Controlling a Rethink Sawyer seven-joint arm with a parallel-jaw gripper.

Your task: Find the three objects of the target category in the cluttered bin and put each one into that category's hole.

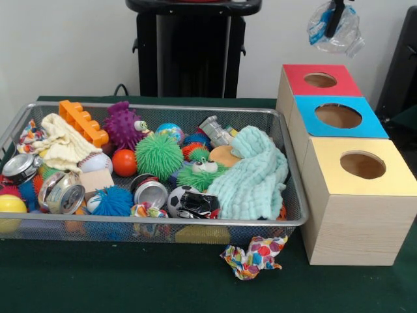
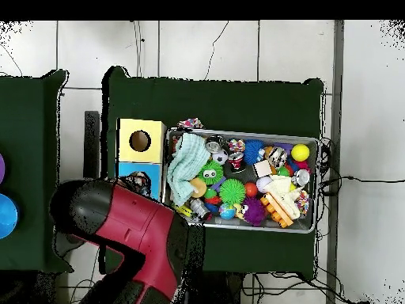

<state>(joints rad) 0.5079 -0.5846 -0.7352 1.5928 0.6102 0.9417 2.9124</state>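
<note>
My gripper hangs at the top right, above and a little behind the red-topped box. It is shut on a crumpled piece of clear plastic with blue print, held in the air. From overhead the red arm hides the red box, and the plastic shows at the arm's end. A blue-topped box and a yellow-topped box stand in line with the red one, each with a round hole. The wire mesh bin is full of mixed objects.
The bin holds crushed cans, spiky balls, a mint cloth, a cream cloth, an orange brick and a soccer ball. A crumpled dotted paper lies on the green table before the bin.
</note>
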